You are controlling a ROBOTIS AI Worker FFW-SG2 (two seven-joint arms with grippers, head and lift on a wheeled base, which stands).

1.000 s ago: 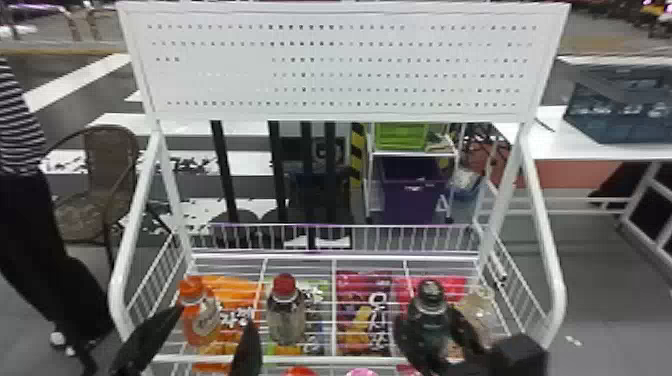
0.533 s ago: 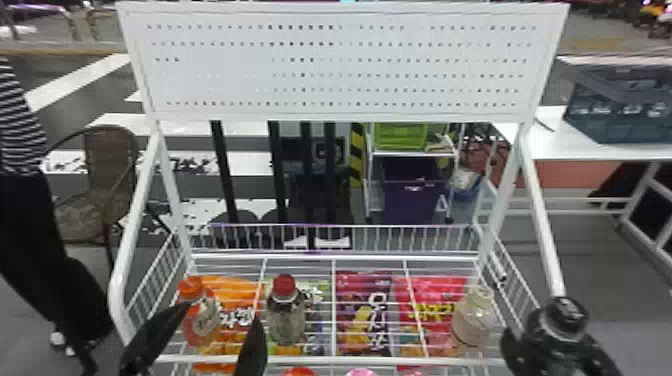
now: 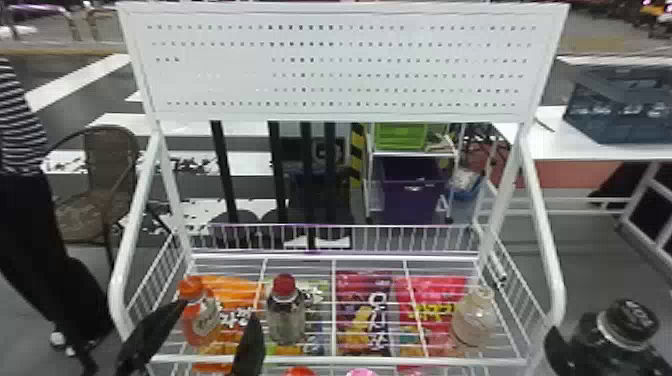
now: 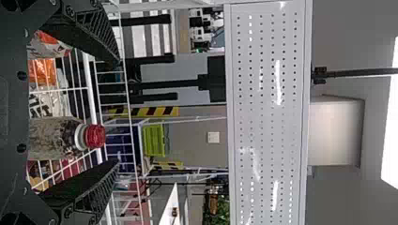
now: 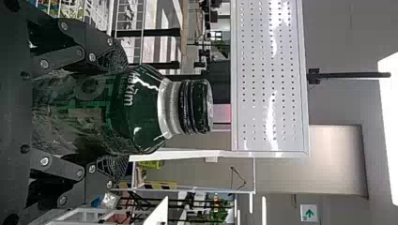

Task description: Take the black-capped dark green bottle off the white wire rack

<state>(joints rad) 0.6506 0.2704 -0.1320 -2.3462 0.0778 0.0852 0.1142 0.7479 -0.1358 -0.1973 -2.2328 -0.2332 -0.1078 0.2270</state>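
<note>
We have the black-capped dark green bottle (image 3: 620, 341) off the white wire rack (image 3: 300, 359), just outside its right side in the head view. The right claw (image 3: 554, 350) is holding it: in the right wrist view, the 2 fingers of the right claw (image 5: 123, 112) lie against opposite sides of its body, below the neck. The bottle stands upright there (its black cap points the same way as the top of the rack).

Our left claw (image 3: 218, 309) is over the front left part of the rack with its 2 fingers wide apart and nothing gripped. In the left wrist view, the red-capped bottle (image 4: 58, 137) shows in the space between those fingers. In the head view, the orange-capped bottle (image 3: 202, 320) is near the left finger, at the rack's left side.

We see 3 bottles upright on the rack: the orange-capped, the red-capped, and a pale-capped bottle (image 3: 472, 320) by the right side. Colourful bags show behind the wires (an orange bag (image 3: 232, 292) at the left, a purple bag (image 3: 362, 287) near the middle, a pink bag (image 3: 435, 295) towards the right). Above them is the perforated white panel (image 3: 345, 65), and beyond the rack we can make out a green bin (image 3: 400, 136) above a purple bin (image 3: 412, 192).
</note>
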